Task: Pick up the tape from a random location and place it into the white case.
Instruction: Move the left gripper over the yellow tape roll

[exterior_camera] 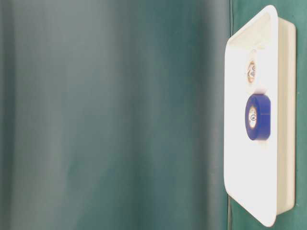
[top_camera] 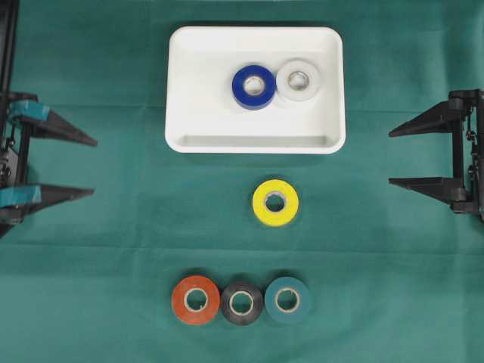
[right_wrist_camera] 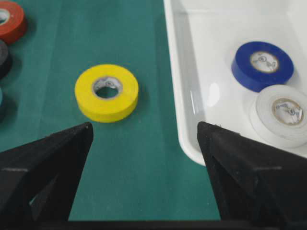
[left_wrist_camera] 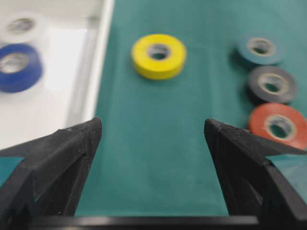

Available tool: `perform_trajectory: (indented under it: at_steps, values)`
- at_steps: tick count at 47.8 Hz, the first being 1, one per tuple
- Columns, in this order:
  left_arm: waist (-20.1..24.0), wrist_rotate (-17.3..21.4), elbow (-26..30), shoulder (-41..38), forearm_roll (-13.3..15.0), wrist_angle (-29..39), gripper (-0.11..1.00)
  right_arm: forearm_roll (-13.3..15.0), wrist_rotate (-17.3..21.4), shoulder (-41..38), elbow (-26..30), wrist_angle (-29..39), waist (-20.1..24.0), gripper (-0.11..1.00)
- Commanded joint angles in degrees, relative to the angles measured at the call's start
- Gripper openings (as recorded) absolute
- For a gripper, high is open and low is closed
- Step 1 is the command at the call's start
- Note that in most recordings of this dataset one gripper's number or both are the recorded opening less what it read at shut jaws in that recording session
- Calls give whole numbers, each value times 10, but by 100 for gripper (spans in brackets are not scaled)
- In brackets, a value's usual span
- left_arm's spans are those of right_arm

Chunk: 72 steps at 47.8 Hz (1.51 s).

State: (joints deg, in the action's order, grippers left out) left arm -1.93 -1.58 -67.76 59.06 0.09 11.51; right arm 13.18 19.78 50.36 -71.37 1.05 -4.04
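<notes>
Matte green cloth (top_camera: 98,265), glossy rounded white case (top_camera: 189,83), yellow tape ring (top_camera: 275,203)

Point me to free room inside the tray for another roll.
The left half of the white tray is bare, from its left wall to the blue roll. The right end is crowded: blue and white roll sit side by side.

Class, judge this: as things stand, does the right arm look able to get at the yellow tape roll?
Probably yes. The right pincer stands open and empty, and only bare green cloth lies between it and the yellow tape roll, which sits alone outside the white case.
</notes>
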Motion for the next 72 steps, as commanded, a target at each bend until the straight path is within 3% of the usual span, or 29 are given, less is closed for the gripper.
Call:
perform_trajectory:
  at_steps: [1,7,17,37,56,72]
  values:
    - [-31,-7,11,-5,1,-3,90,-1,0,-1,13,1,2,87]
    - [-58,-18,11,-5,0,-3,90,-1,0,-2,15,3,2,87]
    - [-59,-22,11,-18,1,-10,90,-1,0,-1,18,5,2,87]
    - [-59,-20,41,-125,0,-125,90,0,0,-1,24,7,2,87]
    - [-56,-18,163,-300,0,-142,90,0,0,-4,24,10,2,87]
    - [-33,-16,302,-439,-1,-138,90,0,0,-4,26,11,2,87]
